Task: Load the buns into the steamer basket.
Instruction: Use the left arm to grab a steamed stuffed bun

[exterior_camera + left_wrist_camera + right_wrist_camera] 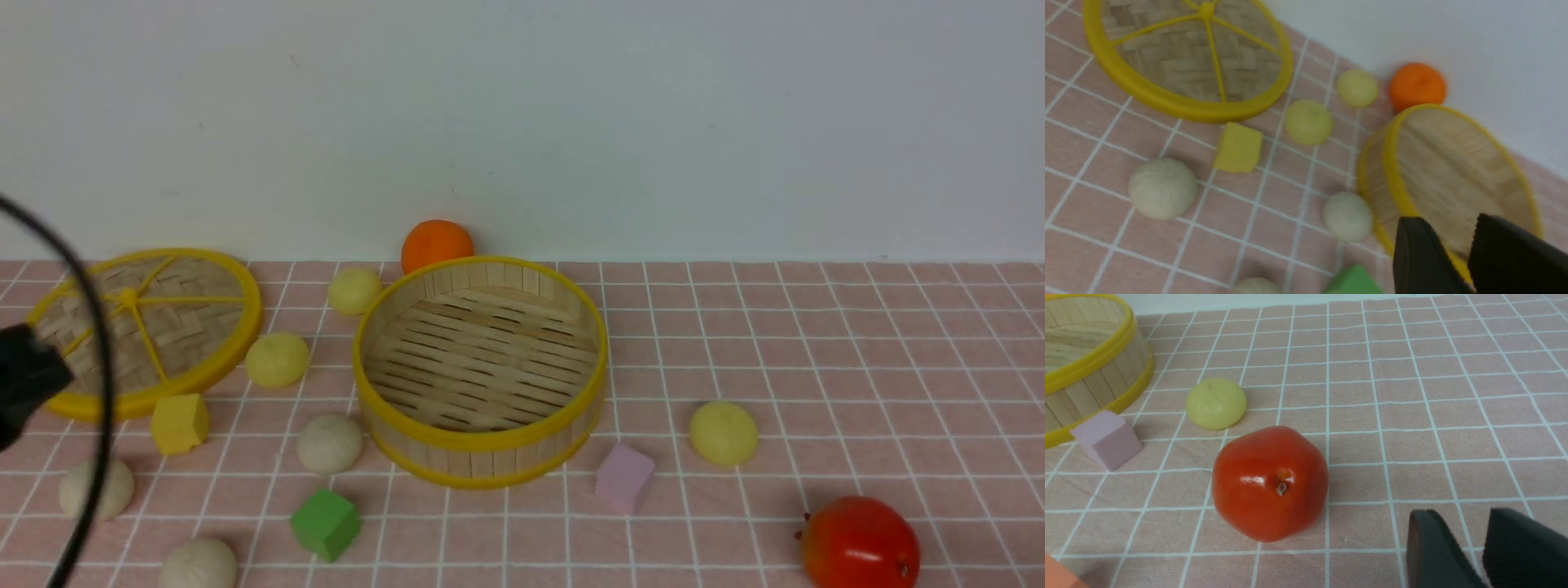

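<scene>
Bamboo slats line the steamer basket [482, 445], which sits on the pink gridded counter [816, 343] with none of the six buns [330, 443] in it, so the first pick looks to be the step in hand. The left claw [1453, 228] hangs above the counter with its black fingers a little apart and nothing between them. The right claw [1466, 524] shows the same slight spread and is likewise empty. Ahead of the left claw lie an off-white bun [1347, 216] just beside the basket wall, a second off-white bun [1163, 188] out toward the woven lid [1188, 61], and a third off-white bun [1255, 286] barely in view. Two pale yellow buns [1308, 121] lie farther off, past a yellow block [1238, 148]. Ahead of the right claw a red fruit [1270, 484] stands in the way, with the last pale yellow bun [1215, 403] beyond it and a lilac block [1106, 439] off toward the basket. To pick well, a claw would likely need to spread wider than a bun first, since the present gap looks narrow. It should then come straight down centred over the dome and close gently at the widest girth, so the smooth ball does not squirt out. The right claw should pass over the fruit rather than nudge it. The lift needs to clear the yellow rim, and the release is best made low over the slats.
</scene>
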Robot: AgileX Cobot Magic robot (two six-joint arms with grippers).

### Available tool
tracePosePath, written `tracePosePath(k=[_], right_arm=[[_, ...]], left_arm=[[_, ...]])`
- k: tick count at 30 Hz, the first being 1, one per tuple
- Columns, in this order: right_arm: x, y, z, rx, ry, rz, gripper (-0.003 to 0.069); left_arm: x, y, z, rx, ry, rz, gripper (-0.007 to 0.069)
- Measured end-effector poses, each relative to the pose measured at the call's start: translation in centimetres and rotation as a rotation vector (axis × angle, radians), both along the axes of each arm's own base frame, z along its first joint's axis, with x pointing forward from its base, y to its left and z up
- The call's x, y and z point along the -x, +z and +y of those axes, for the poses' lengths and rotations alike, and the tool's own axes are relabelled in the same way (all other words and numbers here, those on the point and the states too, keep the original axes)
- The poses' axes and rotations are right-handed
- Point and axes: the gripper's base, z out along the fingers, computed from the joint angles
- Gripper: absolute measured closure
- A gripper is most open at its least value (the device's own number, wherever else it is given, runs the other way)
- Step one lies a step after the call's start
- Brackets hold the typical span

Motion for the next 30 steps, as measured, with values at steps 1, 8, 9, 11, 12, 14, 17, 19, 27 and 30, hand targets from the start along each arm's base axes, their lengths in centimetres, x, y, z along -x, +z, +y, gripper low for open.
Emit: tracePosePath(k=[1, 8, 9, 11, 12, 14, 17, 19, 27, 30], right_arm=[[0.0, 0.0, 0.0, 0.0, 0.0, 0.0, 0.0419], [0.0, 0.0, 0.0, 0.0, 0.0, 0.0, 0.0419], [0.0, 0.0, 0.0, 0.0, 0.0, 0.0, 0.0419], [0.0, 0.0, 0.0, 0.0, 0.0, 0.0, 0.0419], [0.0, 0.0, 0.0, 0.0, 0.0, 0.0, 0.0419], [0.0, 0.0, 0.0, 0.0, 0.0, 0.0, 0.0419], [0.0, 0.0, 0.0, 0.0, 0.0, 0.0, 0.0419], [0.0, 0.0, 0.0, 0.0, 0.0, 0.0, 0.0419], [0.0, 0.0, 0.0, 0.0, 0.0, 0.0, 0.0419], [0.0, 0.0, 0.0, 0.0, 0.0, 0.0, 0.0419]], left_arm=[[0.0, 0.1, 0.0, -0.001, 0.001, -0.002, 0.0384], [-6.9, -1.8, 2.8, 0.005, 0.167, 0.386, 0.0384], [-7.5, -1.7, 3.4, 0.012, 0.189, 0.43, 0.0384], [-10.1, -2.7, 5.4, -0.002, 0.187, 0.588, 0.0384], [-11.4, -3.2, 6.1, -0.009, 0.172, 0.639, 0.0384], [-12.3, -3.4, 6.5, -0.016, 0.155, 0.661, 0.0384], [-14.5, -5.1, 7.0, -0.012, 0.128, 0.729, 0.0384], [-15.6, -6.7, 6.9, -0.013, 0.103, 0.775, 0.0384], [-17.2, -9.6, 7.2, -0.094, 0.073, 0.819, 0.0384], [-17.4, -10.1, 7.3, -0.106, 0.073, 0.828, 0.0384]])
